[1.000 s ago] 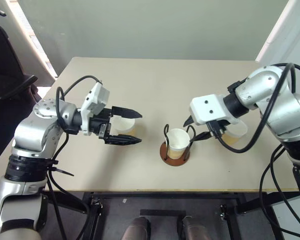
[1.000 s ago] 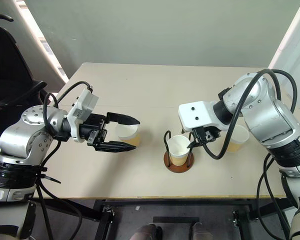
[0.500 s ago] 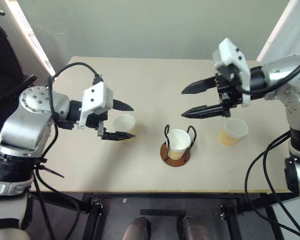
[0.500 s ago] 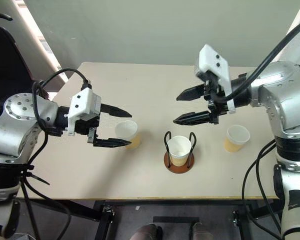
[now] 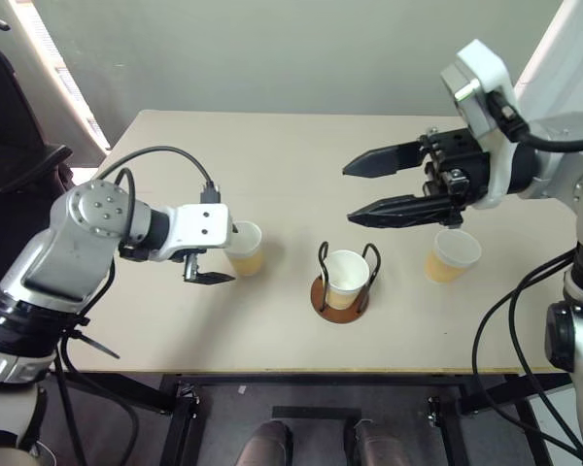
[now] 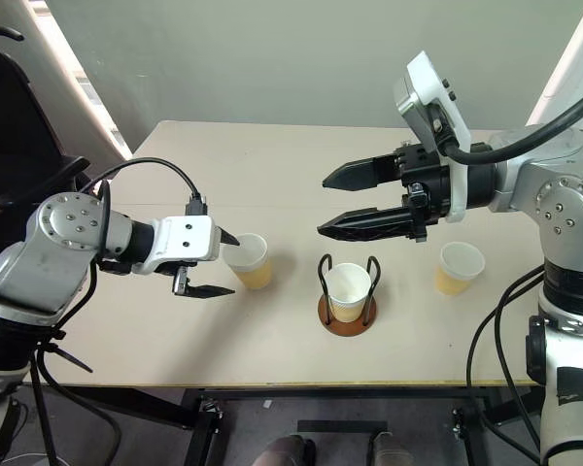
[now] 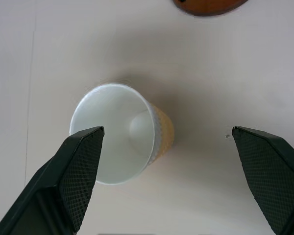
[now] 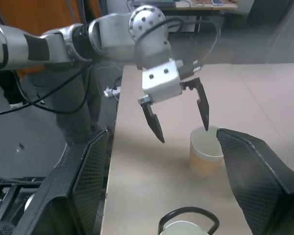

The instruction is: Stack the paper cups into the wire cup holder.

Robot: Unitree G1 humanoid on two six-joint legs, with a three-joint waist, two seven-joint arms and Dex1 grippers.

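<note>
From your left wrist view, the wire cup holder is cut by the frame edge, so you get just a sliver of its brown base. In the right wrist view its wire loop is also clipped. From the head camera, the left end effector has its far finger partly hidden behind its own white housing. The table's right corner sits behind the right arm.
</note>
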